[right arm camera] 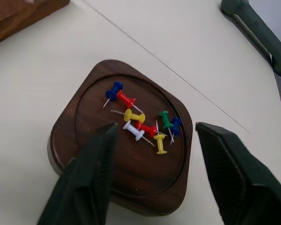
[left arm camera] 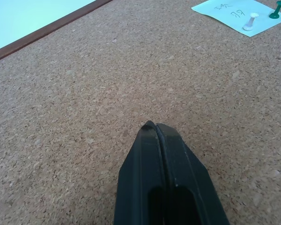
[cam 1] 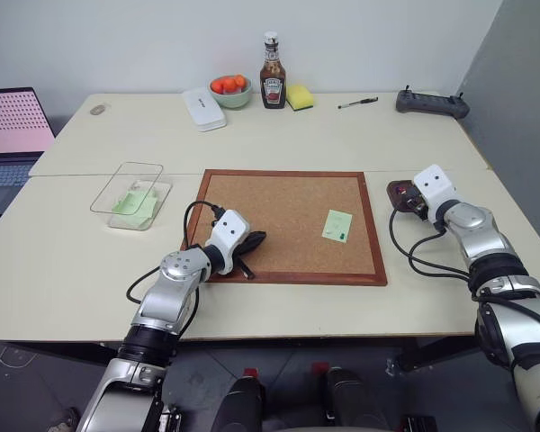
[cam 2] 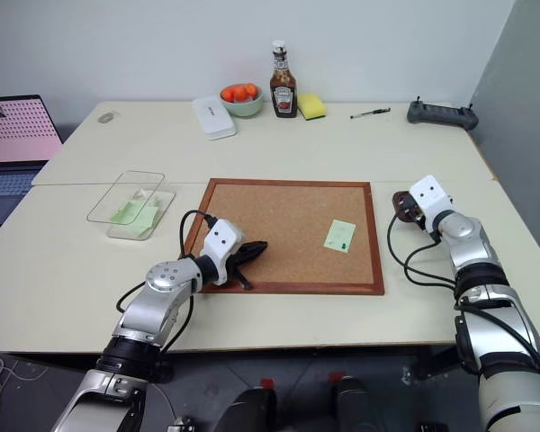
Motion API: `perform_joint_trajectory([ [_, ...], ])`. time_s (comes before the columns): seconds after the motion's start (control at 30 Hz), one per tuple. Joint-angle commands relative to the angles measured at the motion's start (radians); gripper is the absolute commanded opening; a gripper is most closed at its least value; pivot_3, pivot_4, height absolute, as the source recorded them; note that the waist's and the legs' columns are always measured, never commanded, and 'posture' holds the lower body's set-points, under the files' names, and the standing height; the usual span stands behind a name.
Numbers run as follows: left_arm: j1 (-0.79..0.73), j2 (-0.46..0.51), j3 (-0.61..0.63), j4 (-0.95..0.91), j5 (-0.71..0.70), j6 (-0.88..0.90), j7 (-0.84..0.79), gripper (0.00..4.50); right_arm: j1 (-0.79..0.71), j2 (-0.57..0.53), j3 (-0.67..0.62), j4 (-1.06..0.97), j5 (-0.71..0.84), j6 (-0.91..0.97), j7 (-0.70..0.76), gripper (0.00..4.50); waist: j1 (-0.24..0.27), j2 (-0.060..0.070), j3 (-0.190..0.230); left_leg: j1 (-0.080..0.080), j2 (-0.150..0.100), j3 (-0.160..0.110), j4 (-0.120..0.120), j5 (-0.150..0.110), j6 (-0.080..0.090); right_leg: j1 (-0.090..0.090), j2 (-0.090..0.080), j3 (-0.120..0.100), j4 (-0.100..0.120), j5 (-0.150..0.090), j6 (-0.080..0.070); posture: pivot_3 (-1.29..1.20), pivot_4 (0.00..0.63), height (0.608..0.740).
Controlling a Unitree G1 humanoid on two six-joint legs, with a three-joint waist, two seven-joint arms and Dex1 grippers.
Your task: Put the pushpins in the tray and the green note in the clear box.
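Observation:
The dark reddish-brown tray (right arm camera: pixel 131 180) lies to the right of the corkboard and holds several pushpins (right arm camera: pixel 140 124) in mixed colours. My right gripper (right arm camera: pixel 157 126) hovers open just above it, one finger on each side of the pins, holding nothing. The green note (cam 1: pixel 337 226) lies on the right part of the corkboard, fixed by a white pushpin (left arm camera: pixel 249 22) and a green pushpin (left arm camera: pixel 275 9). My left gripper (cam 1: pixel 256 240) is shut and empty, resting on the board's near left corner. The clear box (cam 1: pixel 133 196) sits left of the board with pale green paper inside.
The wood-framed corkboard (cam 1: pixel 279 211) fills the table's middle. Along the far edge stand a white case (cam 1: pixel 203 108), a bowl of orange fruit (cam 1: pixel 230 90), a ketchup bottle (cam 1: pixel 272 76), a yellow sponge (cam 1: pixel 299 96), a pen (cam 1: pixel 357 103) and a black controller (cam 1: pixel 431 103). A laptop (cam 1: pixel 9 130) sits far left.

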Motion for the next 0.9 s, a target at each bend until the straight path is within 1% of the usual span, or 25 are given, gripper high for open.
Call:
perform_joint_trajectory([
  [0.03,0.037,0.001,-0.042,0.026,0.018,0.021,-0.028,0.0,-0.013,-0.025,-0.039,-0.06,0.036,0.015,0.02,3.23,0.0,0.0,0.0,0.0,0.0,0.0,0.0,0.0,0.0,0.0,0.0,0.0,0.0,0.0,0.0,0.0,0.15,0.74],
  [0.1,0.037,0.002,-0.042,0.026,0.019,0.02,-0.029,0.0,-0.006,-0.033,-0.05,-0.089,0.052,0.031,0.033,3.23,0.0,0.0,0.0,0.0,0.0,0.0,0.0,0.0,0.0,0.0,0.0,0.0,0.0,0.0,0.0,0.0,0.15,0.74],
  [0.23,0.036,0.003,-0.04,0.029,0.019,0.018,-0.028,0.0,0.056,-0.041,-0.109,-0.262,0.156,0.107,0.15,3.23,0.001,0.0,0.0,0.0,0.0,0.0,0.0,0.0,0.0,0.0,0.0,0.0,0.0,0.0,0.0,0.0,0.15,0.74],
  [0.33,0.038,0.006,-0.039,0.028,0.019,0.018,-0.03,0.0,0.189,-0.04,-0.113,-0.508,0.26,0.178,0.304,3.23,0.001,0.0,0.0,0.0,0.0,0.0,0.0,0.0,0.0,0.0,0.0,0.0,0.0,0.0,0.0,0.0,0.15,0.74],
  [0.4,0.039,0.008,-0.037,0.03,0.019,0.017,-0.033,0.0,0.295,-0.037,-0.098,-0.702,0.338,0.261,0.399,3.23,0.002,0.0,0.0,0.0,0.001,-0.001,0.0,0.0,0.0,0.001,0.0,-0.001,0.0,0.0,0.0,0.0,0.15,0.74],
  [0.47,0.039,0.01,-0.037,0.032,0.019,0.016,-0.036,0.0,0.371,-0.033,-0.08,-0.839,0.375,0.313,0.438,3.23,0.002,0.001,-0.001,0.0,0.001,-0.001,0.0,0.0,0.0,0.001,0.0,-0.002,0.0,0.0,0.0,0.0,0.15,0.74],
  [0.53,0.038,0.013,-0.035,0.035,0.018,0.016,-0.038,0.0,0.42,0.001,-0.063,-0.935,0.393,0.346,0.423,3.23,-0.001,0.002,-0.001,0.0,0.001,0.0,0.0,0.0,0.0,0.001,0.0,-0.001,0.0,0.0,0.001,0.0,0.15,0.74],
  [0.63,0.037,0.015,-0.035,0.042,0.02,0.014,-0.041,0.0,0.444,0.052,-0.034,-0.987,0.378,0.375,0.381,3.23,-0.006,0.002,-0.001,0.002,0.001,0.001,0.0,0.0,0.0,0.001,0.0,-0.001,0.0,0.0,0.001,0.0,0.15,0.74],
  [0.73,0.037,0.016,-0.037,0.045,0.022,0.013,-0.043,0.0,0.444,0.087,-0.005,-0.972,0.349,0.368,0.358,3.23,-0.005,0.002,-0.002,0.003,0.002,0.0,0.0,0.0,0.0,0.002,0.0,-0.002,0.001,0.0,0.001,0.0,0.15,0.74],
  [0.9,0.033,0.018,-0.036,0.052,0.025,0.01,-0.046,0.0,0.446,0.117,0.06,-0.919,0.306,0.349,0.358,3.23,-0.003,0.002,-0.002,0.002,0.001,0.0,0.0,0.0,0.0,0.002,0.0,-0.002,0.0,0.0,0.0,0.0,0.15,0.74],
])
